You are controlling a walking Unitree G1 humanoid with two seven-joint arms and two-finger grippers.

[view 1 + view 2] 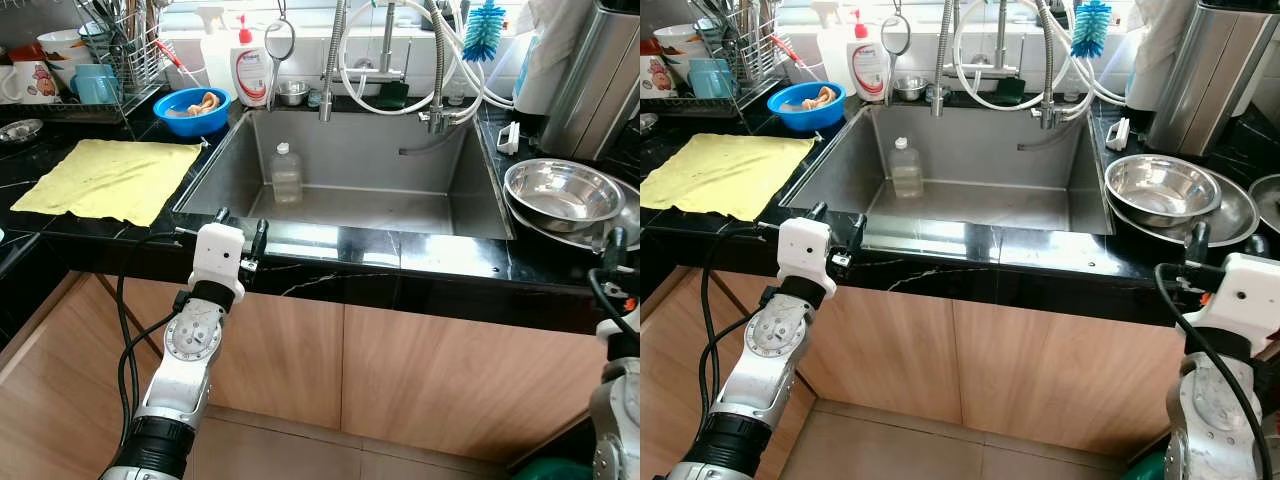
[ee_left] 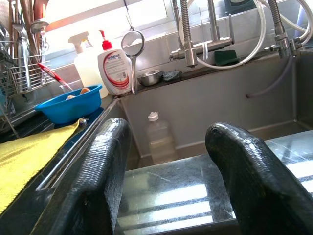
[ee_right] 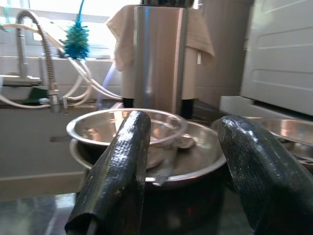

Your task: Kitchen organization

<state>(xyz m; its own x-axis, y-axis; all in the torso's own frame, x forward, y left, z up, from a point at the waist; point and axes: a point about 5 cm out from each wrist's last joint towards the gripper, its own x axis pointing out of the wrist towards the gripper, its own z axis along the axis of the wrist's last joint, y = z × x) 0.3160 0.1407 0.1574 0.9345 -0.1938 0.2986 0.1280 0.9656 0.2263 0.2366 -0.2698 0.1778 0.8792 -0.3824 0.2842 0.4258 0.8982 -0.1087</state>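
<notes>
Bottle (image 1: 286, 172) in sink (image 1: 440, 212); cloth (image 1: 112, 178) left, bowls (image 1: 563, 194) right.

This is a home kitchen. A deep steel sink (image 1: 350, 175) is set into a black marbled counter (image 1: 400, 255) above wooden cabinet doors (image 1: 420, 380), with hose taps (image 1: 335, 60) along its back edge. A dish rack (image 1: 125, 50) with utensils and mugs, a soap bottle (image 1: 250, 65), a blue bowl (image 1: 192, 108), stacked steel bowls (image 1: 565, 195) and a yellow cloth (image 1: 110, 178) crowd the counter.

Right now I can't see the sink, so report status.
Left gripper open at counter edge. Right gripper open before steel bowls. Plastic bottle upright in sink.
</notes>
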